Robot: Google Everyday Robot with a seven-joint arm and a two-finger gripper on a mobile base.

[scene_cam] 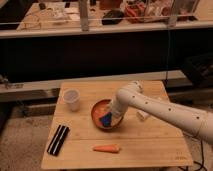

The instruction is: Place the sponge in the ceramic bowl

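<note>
Sponge (105,120): within bowl (96,109) at 6 o'clock, gripper (114,114) low over it, apparently for depositing; grip cannot be told.

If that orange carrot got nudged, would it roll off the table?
Probably a little: the carrot looks rounded and lies on its side on the flat table. Its taper would likely make it curve, not roll straight. The gripper is down at the ceramic bowl, apart from it.
</note>
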